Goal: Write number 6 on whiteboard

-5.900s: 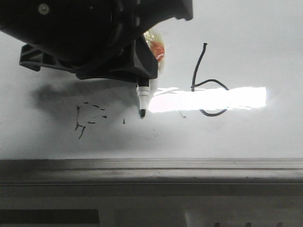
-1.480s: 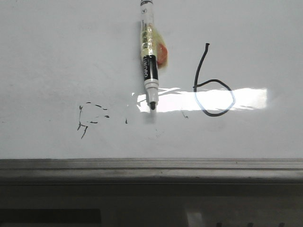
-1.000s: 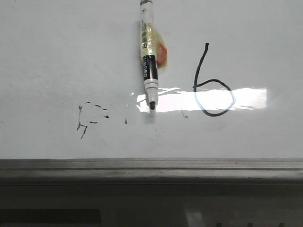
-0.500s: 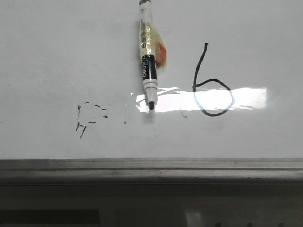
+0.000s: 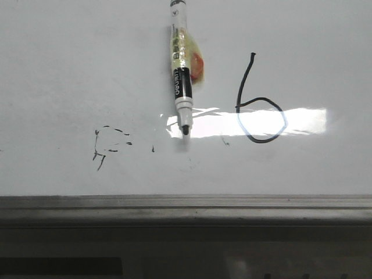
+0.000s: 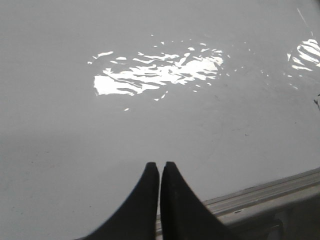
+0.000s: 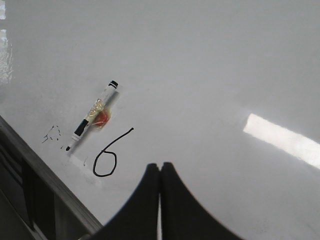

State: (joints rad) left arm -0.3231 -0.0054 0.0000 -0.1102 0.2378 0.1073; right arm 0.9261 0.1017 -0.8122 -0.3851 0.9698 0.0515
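Black ink forms the number 6 (image 5: 258, 104) on the whiteboard (image 5: 70, 70): a thin, slightly bent stem rising from a round closed loop, the loop crossing the bright glare patch (image 5: 256, 122). It sits to the right of a marker (image 5: 181, 75) lying flat on the board, uncapped tip toward the grey ledge (image 5: 186, 206), a yellowish and orange wrap of tape (image 5: 195, 61) around its barrel. Faint broken scribbles (image 5: 110, 145) lie well to the left of the marker. The left gripper (image 6: 159, 167) hangs over bare board near the ledge, fingers pressed together on nothing. The right gripper (image 7: 160, 169) hovers over bare board to the right of the digit, likewise closed and empty.
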